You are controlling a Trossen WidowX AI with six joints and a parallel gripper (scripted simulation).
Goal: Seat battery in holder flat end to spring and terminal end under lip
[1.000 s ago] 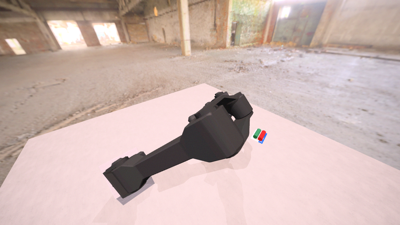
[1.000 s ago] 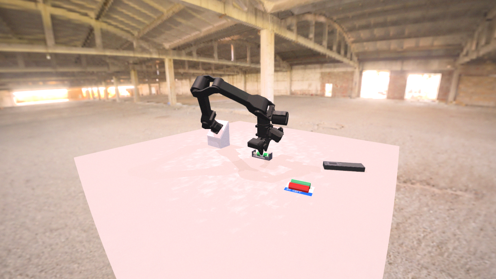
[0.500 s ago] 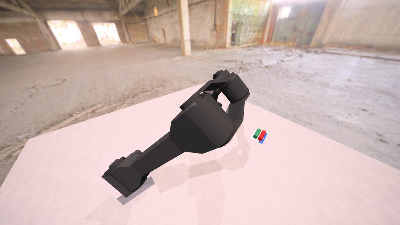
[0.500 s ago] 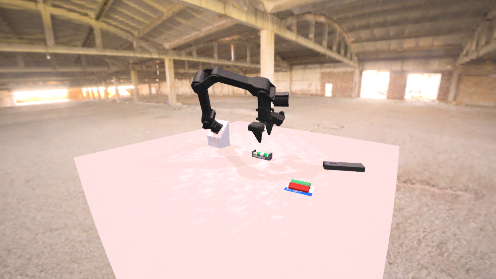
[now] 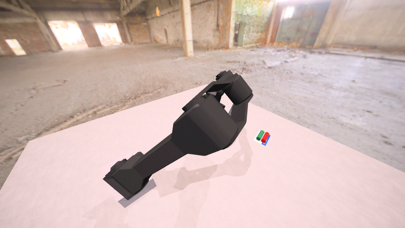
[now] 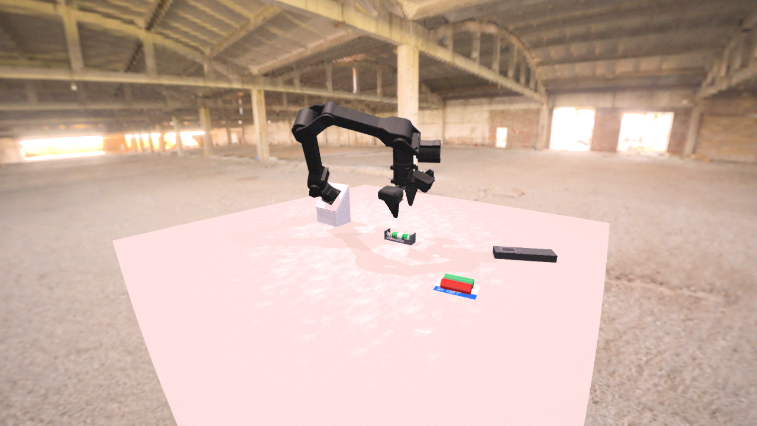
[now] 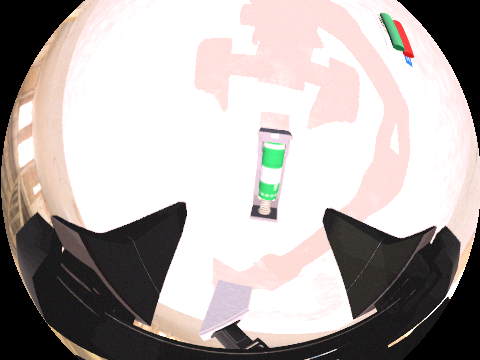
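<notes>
A green battery with a white band (image 6: 400, 235) (image 7: 272, 172) lies lengthwise in the small holder (image 6: 413, 239) (image 7: 256, 211). It looks straight along the holder. One end meets the coiled spring (image 6: 388, 233) (image 7: 265, 207). Its other end is at the lip wall; whether the terminal is fully under the lip is too small to tell. My gripper (image 6: 403, 210) (image 7: 259, 214) is wide open and empty, above the holder and touching nothing. In the top view the arm hides the holder and battery.
A green cylinder (image 5: 260, 135) (image 6: 459, 279) (image 7: 392, 31) and a red cylinder (image 5: 265, 137) (image 6: 455, 286) (image 7: 404, 39) lie side by side on a card. A long black bar (image 6: 524, 254) lies on the right. The arm's base stands by a white block (image 6: 333, 216) (image 7: 229, 302).
</notes>
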